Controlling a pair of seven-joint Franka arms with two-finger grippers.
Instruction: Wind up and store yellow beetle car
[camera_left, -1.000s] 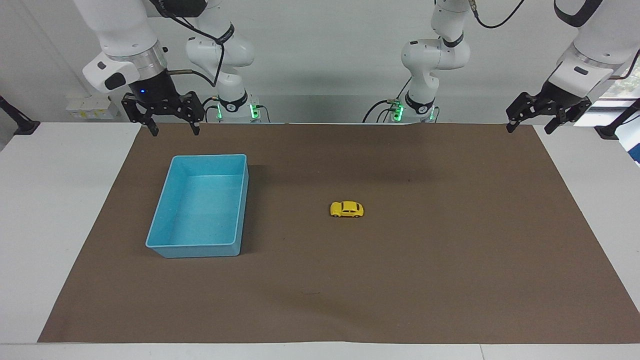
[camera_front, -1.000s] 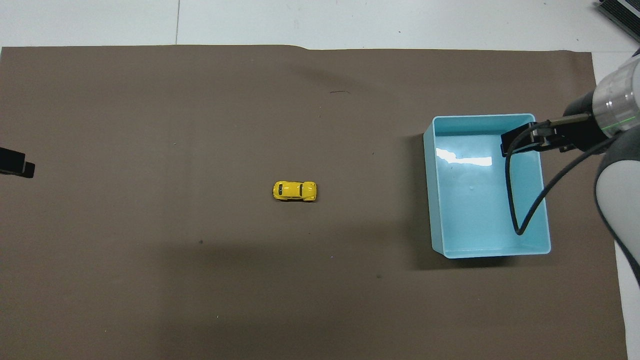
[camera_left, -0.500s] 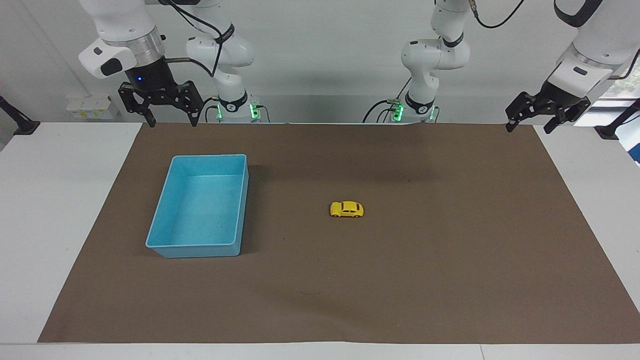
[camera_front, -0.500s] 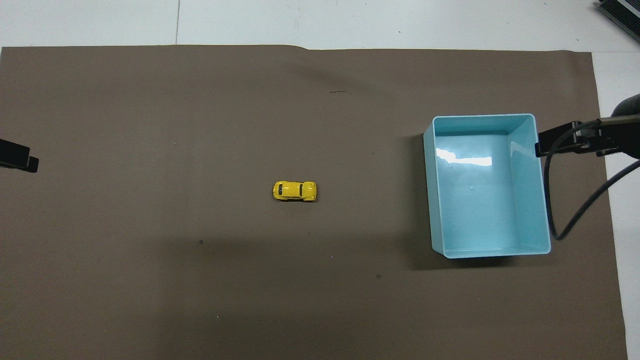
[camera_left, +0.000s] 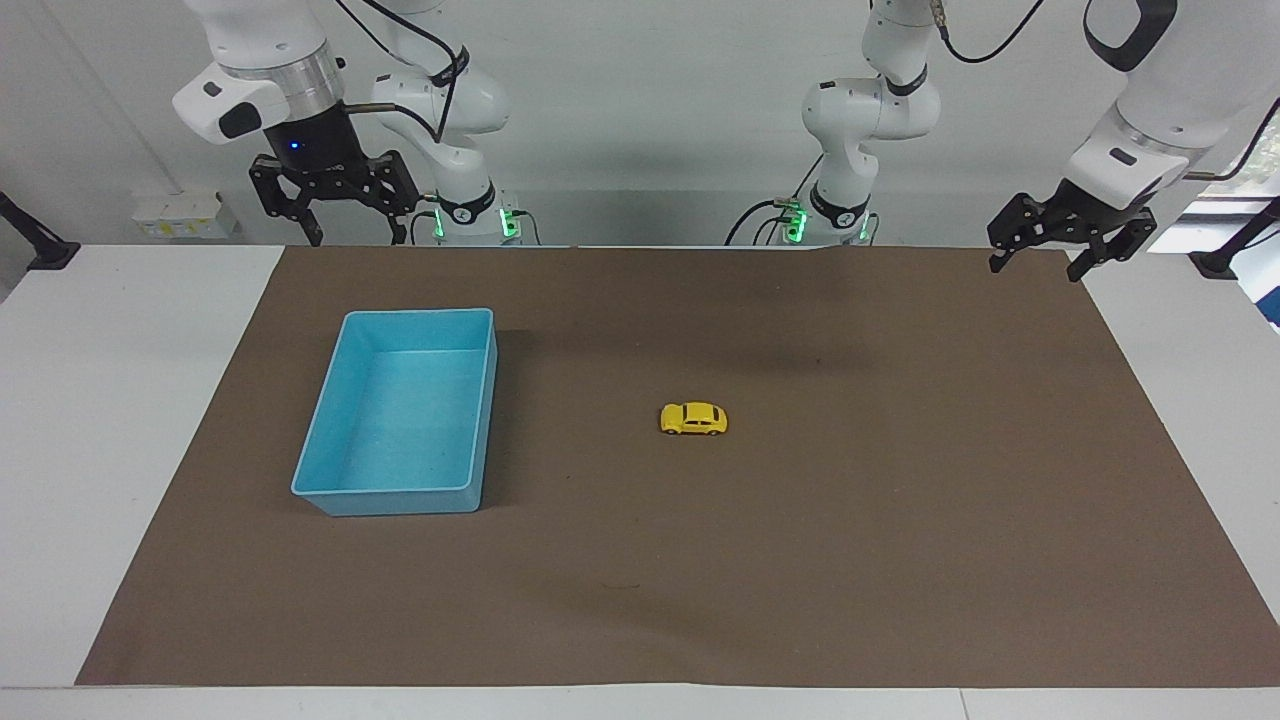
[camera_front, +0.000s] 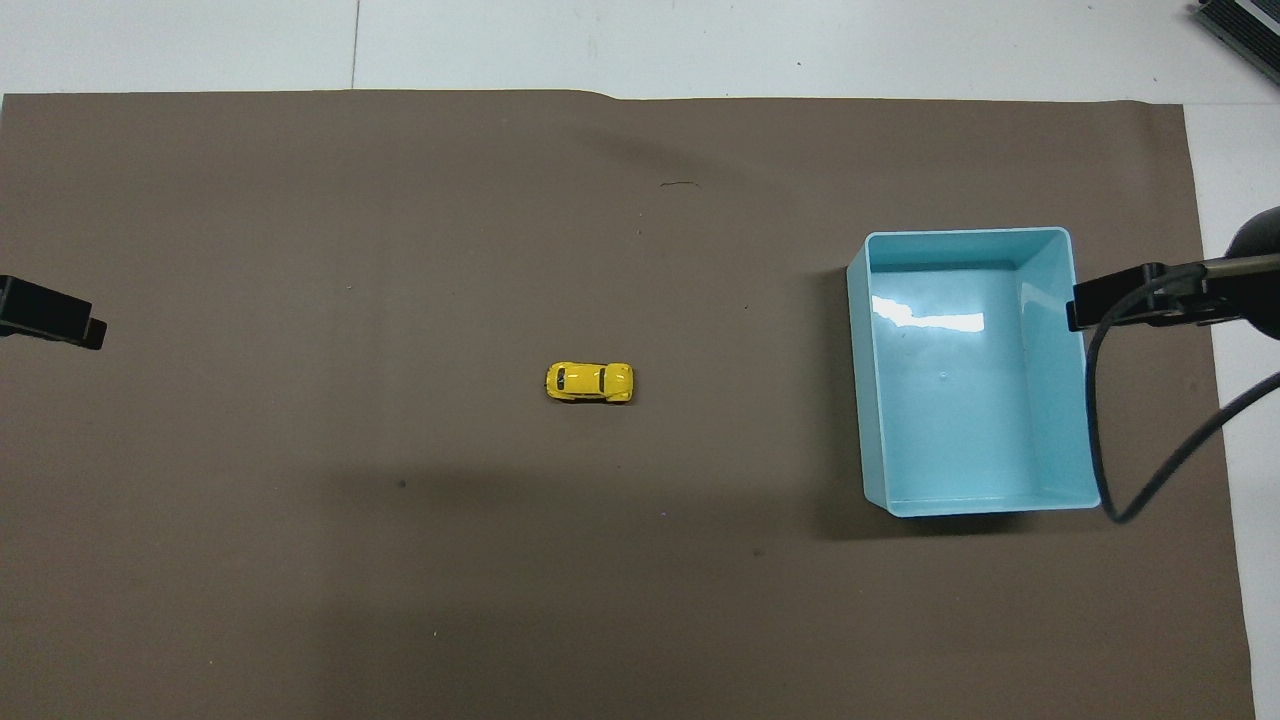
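The yellow beetle car (camera_left: 693, 419) stands on its wheels on the brown mat near the table's middle, and shows in the overhead view (camera_front: 590, 382) too. The light blue tray (camera_left: 345, 490) sits empty toward the right arm's end; its rim also shows in the overhead view (camera_front: 870, 400). My right gripper (camera_left: 355, 238) is open and empty, raised by the tray's outer side. My left gripper (camera_left: 1035, 268) is open and empty, raised over the middle of the mat's edge at the left arm's end. Both are well apart from the car.
The brown mat (camera_left: 800, 560) covers most of the white table (camera_left: 120, 420). A black cable (camera_front: 1130, 480) hangs from the right arm beside the tray. The left gripper's dark tip (camera_front: 50, 322) shows at the overhead view's edge.
My right gripper has barely moved. My left gripper has shifted slightly inward over the mat. The car and tray have not moved.
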